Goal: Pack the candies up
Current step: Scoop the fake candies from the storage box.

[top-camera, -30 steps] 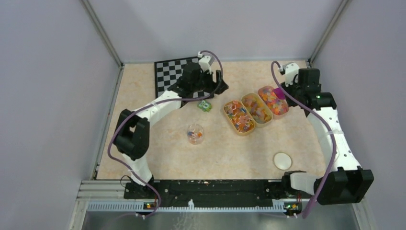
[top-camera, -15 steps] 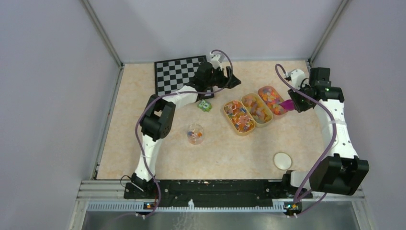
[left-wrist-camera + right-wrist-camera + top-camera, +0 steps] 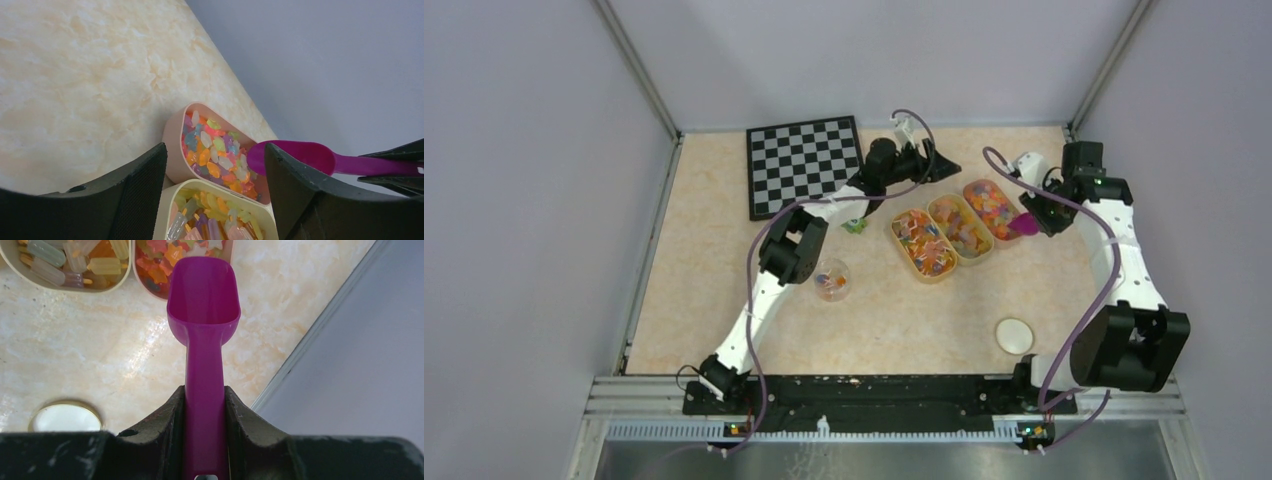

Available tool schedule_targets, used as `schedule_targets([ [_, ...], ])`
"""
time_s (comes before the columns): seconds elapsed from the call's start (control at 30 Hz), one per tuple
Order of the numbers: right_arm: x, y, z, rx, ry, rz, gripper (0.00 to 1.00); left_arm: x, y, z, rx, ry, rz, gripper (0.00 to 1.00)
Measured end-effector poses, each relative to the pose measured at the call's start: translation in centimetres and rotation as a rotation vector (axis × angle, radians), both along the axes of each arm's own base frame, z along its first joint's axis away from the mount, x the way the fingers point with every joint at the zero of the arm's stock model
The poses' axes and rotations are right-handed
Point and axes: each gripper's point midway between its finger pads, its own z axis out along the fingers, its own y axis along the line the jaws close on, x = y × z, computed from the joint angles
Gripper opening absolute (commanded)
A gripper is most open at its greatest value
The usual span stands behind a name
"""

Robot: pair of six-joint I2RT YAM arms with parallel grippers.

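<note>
Checkerboard (image 3: 804, 165) at back left of bench (image 3: 714, 300).

Clear cup (image 3: 831, 278) nearer the front, a few candies in it. The left arm (image 3: 789, 250) crosses just beside it.

Green block (image 3: 857, 227) behind the cup, half hidden by that arm.

Left claw (image 3: 934, 163) hangs over the back of the bench, just behind the trays. Jaws wide, nothing between them.

Three oval trays (image 3: 891, 232) lie side by side on a slant, walls touching. All are heaped with candies (image 3: 924, 243): orange, red, yellow, some blue.

White round lid (image 3: 1014, 335) front right, well apart from the trays.

Magenta scoop (image 3: 202, 295), bowl empty, its tip over the rim of the rightmost tray.

Right claw (image 3: 205, 400) clamped on the scoop's handle.
</note>
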Motion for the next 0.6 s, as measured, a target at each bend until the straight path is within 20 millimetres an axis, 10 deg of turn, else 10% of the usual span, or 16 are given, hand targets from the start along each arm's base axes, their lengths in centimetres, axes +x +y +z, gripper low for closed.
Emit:
schedule_targets([
  [0.6, 1.8, 0.1, -3.5, -0.059, -0.090, 0.108, 0.00, -0.8, -3.4, -3.3, -0.147, 0.160, -0.040, 0.77],
])
